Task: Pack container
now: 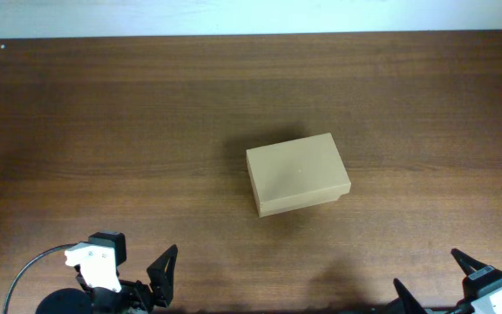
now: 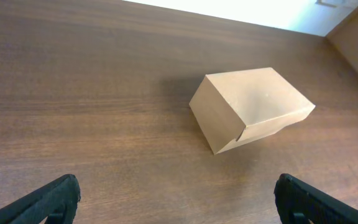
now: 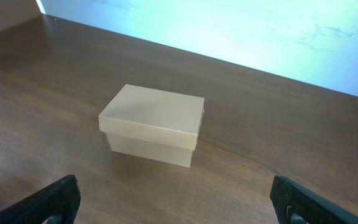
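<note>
The container (image 1: 298, 174), a plain tan cardboard box with its lid down, sits a little right of the table's middle. It also shows in the left wrist view as the container (image 2: 253, 102) and in the right wrist view as the container (image 3: 153, 118). My left gripper (image 1: 138, 262) hovers at the near left edge, well short of the box, and its black fingers (image 2: 55, 199) stand wide apart with only bare wood between them. My right gripper (image 1: 427, 270) is at the near right edge, likewise open and holding nothing, with the box far ahead of it.
The dark brown wooden table (image 1: 103, 113) runs to a far edge along a pale wall (image 1: 251, 16). A cable (image 1: 24, 270) loops beside the left arm's base. Nothing else lies on the wood in view.
</note>
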You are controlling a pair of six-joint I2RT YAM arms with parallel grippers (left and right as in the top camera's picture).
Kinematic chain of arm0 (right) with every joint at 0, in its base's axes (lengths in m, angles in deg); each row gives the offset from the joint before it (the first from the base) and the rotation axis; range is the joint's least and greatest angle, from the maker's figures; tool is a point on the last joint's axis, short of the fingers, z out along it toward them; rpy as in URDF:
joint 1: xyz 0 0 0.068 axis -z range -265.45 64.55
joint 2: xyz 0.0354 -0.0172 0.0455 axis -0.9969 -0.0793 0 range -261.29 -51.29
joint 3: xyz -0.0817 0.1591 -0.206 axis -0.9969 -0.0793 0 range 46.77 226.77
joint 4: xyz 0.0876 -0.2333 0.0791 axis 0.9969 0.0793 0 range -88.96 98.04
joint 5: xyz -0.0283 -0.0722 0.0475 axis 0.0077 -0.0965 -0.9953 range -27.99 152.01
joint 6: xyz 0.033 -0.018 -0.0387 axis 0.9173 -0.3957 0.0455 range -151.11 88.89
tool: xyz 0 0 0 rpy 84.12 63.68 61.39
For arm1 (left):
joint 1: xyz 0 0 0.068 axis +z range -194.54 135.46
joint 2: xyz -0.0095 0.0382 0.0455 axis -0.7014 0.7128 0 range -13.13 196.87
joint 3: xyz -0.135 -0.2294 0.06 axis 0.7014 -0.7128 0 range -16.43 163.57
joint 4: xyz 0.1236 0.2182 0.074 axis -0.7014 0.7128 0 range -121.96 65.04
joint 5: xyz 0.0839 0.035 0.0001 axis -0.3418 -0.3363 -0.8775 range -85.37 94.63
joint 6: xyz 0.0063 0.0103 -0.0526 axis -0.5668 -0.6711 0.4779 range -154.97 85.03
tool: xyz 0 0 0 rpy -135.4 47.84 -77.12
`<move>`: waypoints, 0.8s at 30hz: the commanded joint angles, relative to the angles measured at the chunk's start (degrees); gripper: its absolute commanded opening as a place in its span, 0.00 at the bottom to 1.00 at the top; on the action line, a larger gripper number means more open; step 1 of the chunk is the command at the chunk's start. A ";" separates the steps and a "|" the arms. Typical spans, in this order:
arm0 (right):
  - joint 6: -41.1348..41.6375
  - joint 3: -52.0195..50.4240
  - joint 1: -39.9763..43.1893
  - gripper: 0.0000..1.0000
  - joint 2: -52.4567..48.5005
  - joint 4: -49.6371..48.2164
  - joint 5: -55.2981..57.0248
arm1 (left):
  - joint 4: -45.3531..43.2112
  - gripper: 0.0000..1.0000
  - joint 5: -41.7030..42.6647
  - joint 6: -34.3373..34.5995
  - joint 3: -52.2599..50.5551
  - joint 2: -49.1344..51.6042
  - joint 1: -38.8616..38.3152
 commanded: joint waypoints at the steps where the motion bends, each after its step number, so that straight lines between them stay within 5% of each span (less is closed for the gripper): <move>1: 0.46 -0.44 0.42 0.99 0.02 -0.31 0.24 | -0.22 1.00 0.87 1.07 -0.59 -0.39 -0.22; 24: 0.46 -0.46 0.42 0.99 0.02 -0.31 0.24 | 3.76 0.99 0.74 1.01 -0.59 -0.39 -0.22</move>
